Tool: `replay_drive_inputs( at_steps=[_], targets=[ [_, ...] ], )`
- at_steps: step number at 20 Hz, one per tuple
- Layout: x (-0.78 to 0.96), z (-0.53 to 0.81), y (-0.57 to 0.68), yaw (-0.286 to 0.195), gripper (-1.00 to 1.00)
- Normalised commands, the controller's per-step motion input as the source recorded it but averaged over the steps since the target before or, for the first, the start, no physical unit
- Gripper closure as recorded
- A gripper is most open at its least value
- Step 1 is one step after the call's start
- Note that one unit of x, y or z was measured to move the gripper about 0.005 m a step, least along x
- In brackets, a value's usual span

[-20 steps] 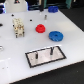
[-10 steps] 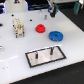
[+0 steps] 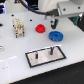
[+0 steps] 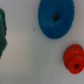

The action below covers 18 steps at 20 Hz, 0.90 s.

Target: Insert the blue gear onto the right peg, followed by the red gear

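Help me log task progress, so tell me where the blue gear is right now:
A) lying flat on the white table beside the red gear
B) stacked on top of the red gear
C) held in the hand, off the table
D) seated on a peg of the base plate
A: the blue gear lies flat on the white table, next to the red gear, apart from the base plate.

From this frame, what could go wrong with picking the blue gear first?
The red gear lies close beside the blue gear, so the descending claw might nudge or grab it instead. The two pegs look alike, so the gear could land on the wrong one rather than the right peg.
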Motion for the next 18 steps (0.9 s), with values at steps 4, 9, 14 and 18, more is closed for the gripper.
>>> replay_drive_inputs(
  at_steps=[4,9,14,18],
  targets=[
    [-0.14,-0.49,-0.05,0.000,-1.00],
    [-0.21,-0.44,-0.11,0.000,-1.00],
    [-0.30,-0.37,-0.10,0.000,-1.00],
    [-0.39,-0.23,-0.09,0.000,1.00]
  ],
)
